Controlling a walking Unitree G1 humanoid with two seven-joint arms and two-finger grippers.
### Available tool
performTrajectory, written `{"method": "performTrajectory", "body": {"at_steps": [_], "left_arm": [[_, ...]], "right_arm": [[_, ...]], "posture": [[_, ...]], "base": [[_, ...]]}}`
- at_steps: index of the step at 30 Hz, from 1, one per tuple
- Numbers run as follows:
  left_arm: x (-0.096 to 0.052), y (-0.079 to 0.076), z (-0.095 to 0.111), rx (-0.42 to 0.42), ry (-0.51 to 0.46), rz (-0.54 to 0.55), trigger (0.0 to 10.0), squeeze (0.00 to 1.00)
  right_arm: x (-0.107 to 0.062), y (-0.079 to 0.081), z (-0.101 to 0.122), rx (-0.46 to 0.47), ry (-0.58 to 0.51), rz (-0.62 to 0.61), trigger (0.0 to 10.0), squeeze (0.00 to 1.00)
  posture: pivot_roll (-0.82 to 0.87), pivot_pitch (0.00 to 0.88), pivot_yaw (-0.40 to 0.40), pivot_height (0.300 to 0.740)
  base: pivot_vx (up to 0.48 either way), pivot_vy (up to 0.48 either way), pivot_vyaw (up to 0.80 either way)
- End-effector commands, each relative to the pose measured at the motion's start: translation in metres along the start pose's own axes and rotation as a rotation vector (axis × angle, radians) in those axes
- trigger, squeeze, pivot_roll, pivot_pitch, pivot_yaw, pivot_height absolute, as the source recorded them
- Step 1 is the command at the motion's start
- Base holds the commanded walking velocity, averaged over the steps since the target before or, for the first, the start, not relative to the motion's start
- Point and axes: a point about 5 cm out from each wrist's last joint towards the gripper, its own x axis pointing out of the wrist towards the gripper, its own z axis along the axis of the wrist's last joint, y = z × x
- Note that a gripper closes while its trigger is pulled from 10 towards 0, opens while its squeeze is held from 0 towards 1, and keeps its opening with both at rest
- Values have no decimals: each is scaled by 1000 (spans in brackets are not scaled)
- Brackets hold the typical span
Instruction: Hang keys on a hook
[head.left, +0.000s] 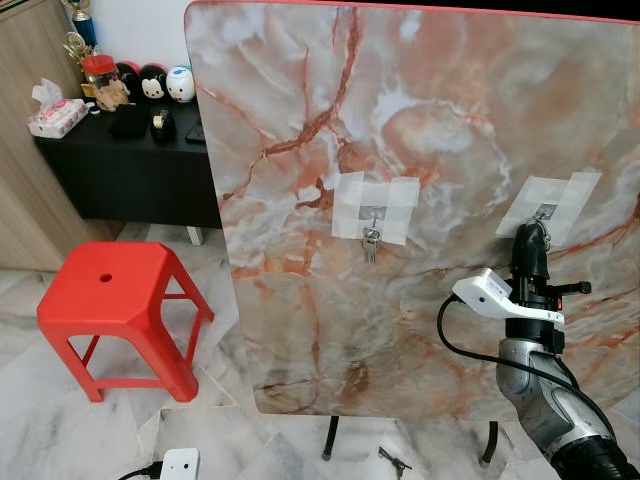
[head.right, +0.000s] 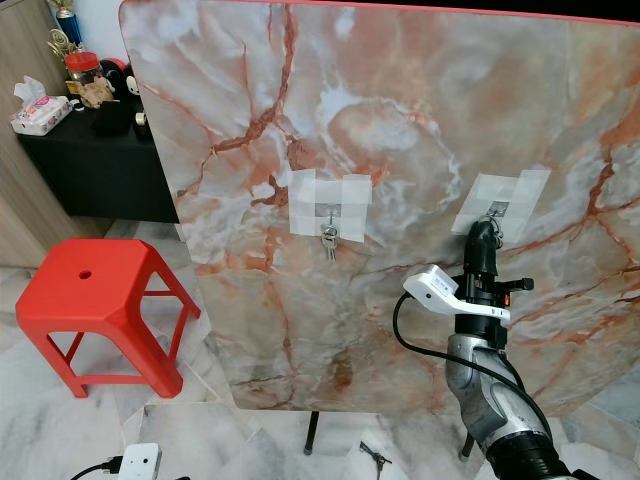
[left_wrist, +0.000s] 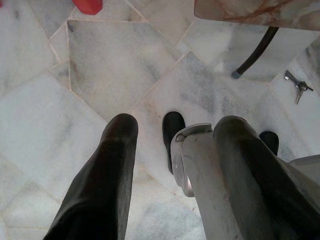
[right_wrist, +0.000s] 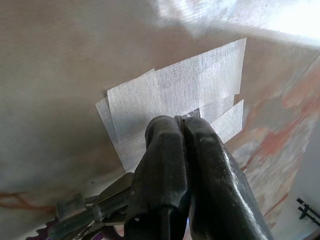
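A tall marble-patterned board (head.left: 420, 120) stands upright with two hooks taped to it. On the left hook (head.left: 372, 214) hangs one bunch of keys (head.left: 371, 242). My right gripper (head.left: 529, 237) is raised just below the right hook (head.left: 545, 212), fingertips almost touching its tape patch (right_wrist: 170, 90). It is shut on a second bunch of keys (right_wrist: 87, 214), which hangs beside the fingers (right_wrist: 200, 165). My left gripper (left_wrist: 178, 124) hangs low, pointing at the floor, open and holding nothing.
A third bunch of keys (head.left: 395, 460) lies on the marble floor by the board's black stand legs (head.left: 330, 440). A red plastic stool (head.left: 115, 300) stands to the left. Behind it is a black sideboard (head.left: 130, 170) with small items. A white device (head.left: 180, 467) sits on my left wrist.
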Motion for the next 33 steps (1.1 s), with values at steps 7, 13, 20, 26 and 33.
{"method": "performTrajectory", "body": {"at_steps": [7,13,20,26,33], "left_arm": [[0,-4,-5,12,30,-4,10000,0],[0,-4,-4,13,23,-4,10000,0],[0,-5,-3,15,18,-4,10000,0],[0,-5,-3,15,14,-4,10000,0],[0,-5,-2,14,11,-3,10000,0]], "right_arm": [[0,-2,-6,-9,18,13,10000,0],[1,0,-6,-4,23,32,10000,0],[-1,1,-5,19,24,41,10000,0],[-5,3,-3,30,18,48,10000,0],[-6,3,-3,37,14,54,10000,0]], "posture": [[73,74,-66,740],[73,73,-67,740],[74,73,-66,740],[75,74,-67,740],[75,74,-68,740]], "base": [[0,0,0],[0,0,0],[0,0,0],[0,0,0],[0,0,0]]}}
